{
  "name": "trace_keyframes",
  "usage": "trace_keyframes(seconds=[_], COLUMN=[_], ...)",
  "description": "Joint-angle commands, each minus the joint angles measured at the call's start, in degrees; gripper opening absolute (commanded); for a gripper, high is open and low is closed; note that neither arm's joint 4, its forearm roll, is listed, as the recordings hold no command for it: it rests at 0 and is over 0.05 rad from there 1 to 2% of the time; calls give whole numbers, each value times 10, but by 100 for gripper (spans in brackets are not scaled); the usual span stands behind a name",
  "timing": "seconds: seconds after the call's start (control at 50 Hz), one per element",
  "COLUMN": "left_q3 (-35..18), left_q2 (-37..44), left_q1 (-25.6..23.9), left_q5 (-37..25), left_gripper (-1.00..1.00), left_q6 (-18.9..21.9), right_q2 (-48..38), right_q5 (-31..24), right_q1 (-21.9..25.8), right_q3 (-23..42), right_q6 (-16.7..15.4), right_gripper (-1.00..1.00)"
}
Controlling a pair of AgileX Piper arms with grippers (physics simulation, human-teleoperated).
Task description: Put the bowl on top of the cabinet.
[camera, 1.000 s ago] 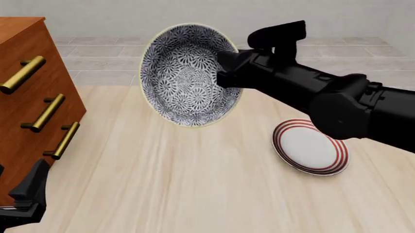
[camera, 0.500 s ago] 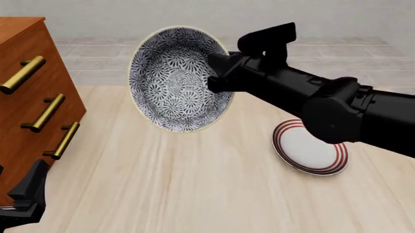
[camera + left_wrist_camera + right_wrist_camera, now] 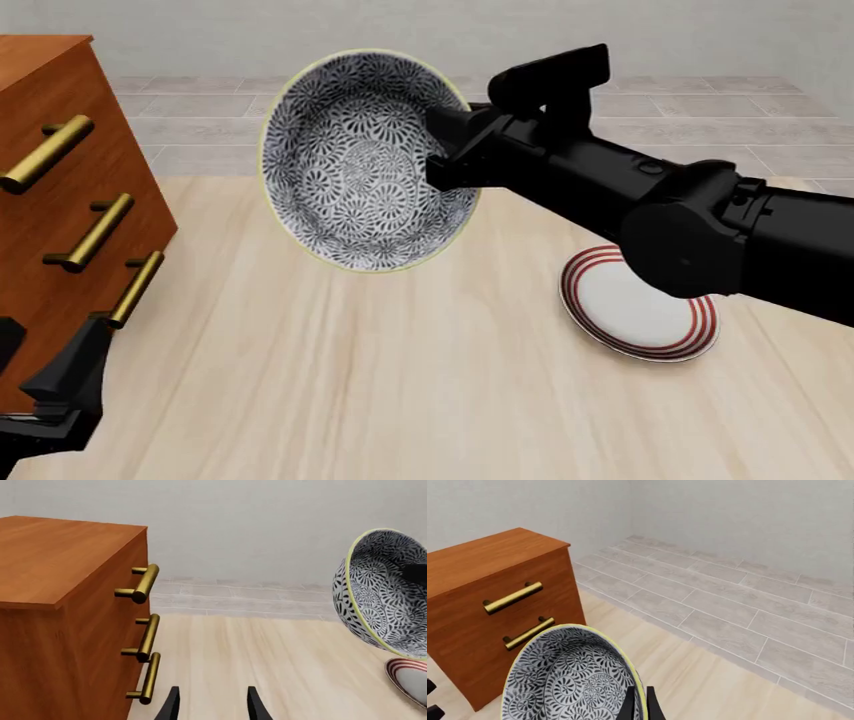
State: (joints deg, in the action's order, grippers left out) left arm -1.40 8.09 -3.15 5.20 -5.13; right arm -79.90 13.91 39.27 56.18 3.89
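One hand alone carries the load: in the left wrist view the bowl (image 3: 387,595) hangs in the air tipped on its side, well apart from the cabinet (image 3: 67,610), while the left hand (image 3: 210,707) sits low over the tabletop (image 3: 280,660) with its fingers apart and nothing between them. Open air lies between the bowl and the cabinet's flat top, whose near edge and corner stand above the three brass handles (image 3: 143,645). From the front, the right hand (image 3: 447,155) grips the bowl (image 3: 360,160) by its rim only, the bowl's mouth turned toward the camera; so thin a pinch could let the tilted bowl swivel or slip, and a low approach could knock its wall against the cabinet (image 3: 60,200) edge. A red-ringed plate (image 3: 638,305) rests on the tabletop under the arm, clear of the path. The right wrist view shows the right hand's fingers (image 3: 639,705) closed on the yellowish rim of the bowl (image 3: 570,680), the cabinet (image 3: 500,605) top ahead and bare; a bowl set down still tilted may roll off that top's edge.
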Motion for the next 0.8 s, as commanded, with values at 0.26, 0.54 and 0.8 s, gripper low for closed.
trace_keyframes(seconds=[0.26, 0.54, 0.8], left_q3=[-56, -82, -94], left_q2=[55, 100, 153], left_q1=[-88, -126, -159], left_q5=[27, 68, 121], left_gripper=[100, 100, 100], left_q6=[-102, -140, -158], right_q2=[7, 8, 0], right_q5=[1, 6, 10], right_q1=[-3, 2, -1], right_q3=[7, 5, 12], right_q6=[-1, -4, -13], right_gripper=[-100, -100, -100])
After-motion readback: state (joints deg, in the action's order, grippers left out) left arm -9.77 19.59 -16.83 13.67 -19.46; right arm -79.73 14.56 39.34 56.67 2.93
